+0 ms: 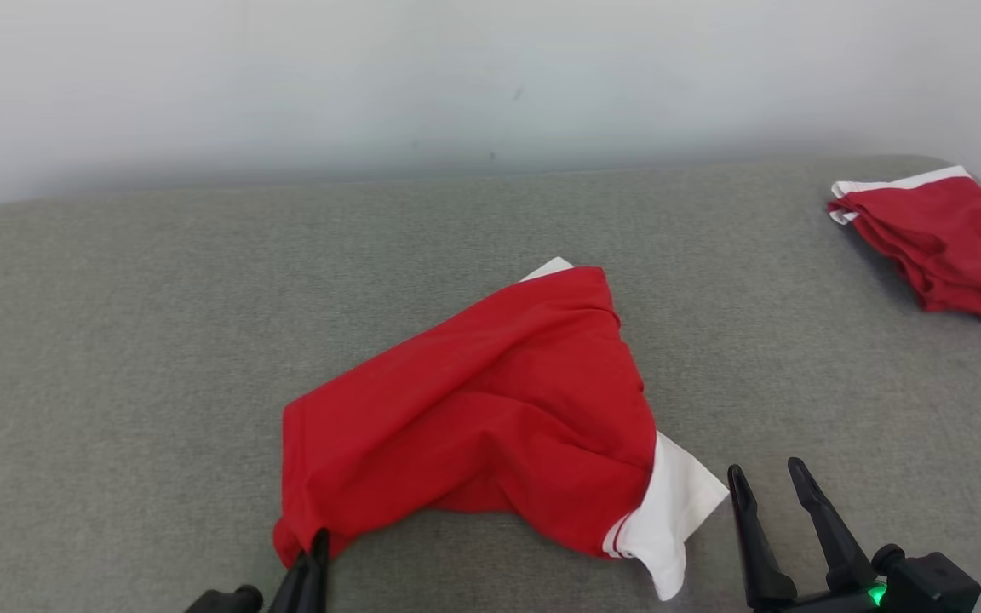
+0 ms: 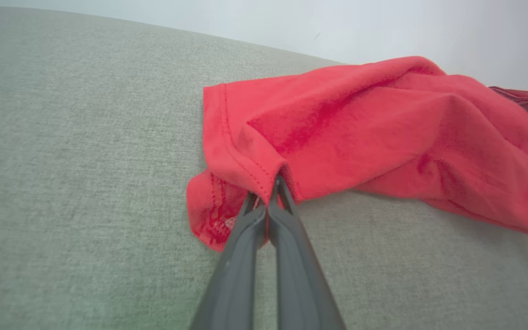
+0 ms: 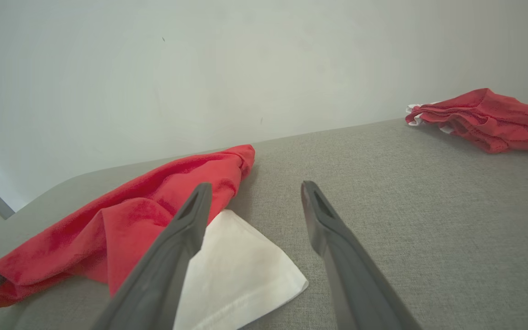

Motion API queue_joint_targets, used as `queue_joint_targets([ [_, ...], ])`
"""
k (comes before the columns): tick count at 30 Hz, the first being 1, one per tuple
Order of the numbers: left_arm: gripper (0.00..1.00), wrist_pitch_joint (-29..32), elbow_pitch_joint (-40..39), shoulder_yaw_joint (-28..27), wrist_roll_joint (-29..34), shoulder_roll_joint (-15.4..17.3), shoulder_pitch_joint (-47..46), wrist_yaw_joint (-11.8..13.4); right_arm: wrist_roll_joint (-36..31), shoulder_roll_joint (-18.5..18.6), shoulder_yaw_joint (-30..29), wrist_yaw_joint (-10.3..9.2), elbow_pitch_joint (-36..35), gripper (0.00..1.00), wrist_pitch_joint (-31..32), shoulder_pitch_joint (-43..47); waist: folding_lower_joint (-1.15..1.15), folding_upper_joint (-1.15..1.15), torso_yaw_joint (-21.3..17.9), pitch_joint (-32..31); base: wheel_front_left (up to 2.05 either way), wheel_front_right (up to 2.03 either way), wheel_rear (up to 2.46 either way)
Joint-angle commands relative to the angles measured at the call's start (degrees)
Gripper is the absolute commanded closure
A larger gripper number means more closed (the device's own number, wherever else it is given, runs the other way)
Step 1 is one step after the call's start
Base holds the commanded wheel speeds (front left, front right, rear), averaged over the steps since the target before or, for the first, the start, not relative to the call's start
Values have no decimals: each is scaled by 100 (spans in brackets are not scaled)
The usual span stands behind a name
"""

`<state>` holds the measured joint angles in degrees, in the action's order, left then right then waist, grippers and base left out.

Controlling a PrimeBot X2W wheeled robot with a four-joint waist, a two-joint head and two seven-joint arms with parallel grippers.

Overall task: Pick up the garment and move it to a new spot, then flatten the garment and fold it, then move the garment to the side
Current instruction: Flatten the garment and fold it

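Note:
The garment [image 1: 490, 409] is a crumpled red piece with white trim, lying in the middle of the grey padded surface. My left gripper [image 1: 313, 545] is shut on the garment's near left corner; the left wrist view shows both fingers pinched on the red hem [image 2: 271, 183] of the garment [image 2: 383, 133]. My right gripper [image 1: 770, 478] stands open just right of the garment's white sleeve end [image 1: 669, 511], not touching it. In the right wrist view the right gripper [image 3: 255, 192] hangs with spread fingers over the white cloth [image 3: 236, 270] and bare surface.
A second red and white garment [image 1: 942, 238] lies bunched at the far right edge of the grey surface [image 1: 116, 340], also seen in the right wrist view [image 3: 484, 119]. A pale wall [image 1: 456, 77] rises behind the surface.

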<state>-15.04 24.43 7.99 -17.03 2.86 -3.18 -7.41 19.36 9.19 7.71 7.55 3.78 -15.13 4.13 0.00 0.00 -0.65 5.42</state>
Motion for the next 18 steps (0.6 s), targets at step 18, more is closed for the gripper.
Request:
queue_joint_targets([
  [18,100,-10,-1478,610,-235,987,1224,-2,57,-80,-234,-15,197,0,-7,98,0,0,622,-111,0,0,0],
])
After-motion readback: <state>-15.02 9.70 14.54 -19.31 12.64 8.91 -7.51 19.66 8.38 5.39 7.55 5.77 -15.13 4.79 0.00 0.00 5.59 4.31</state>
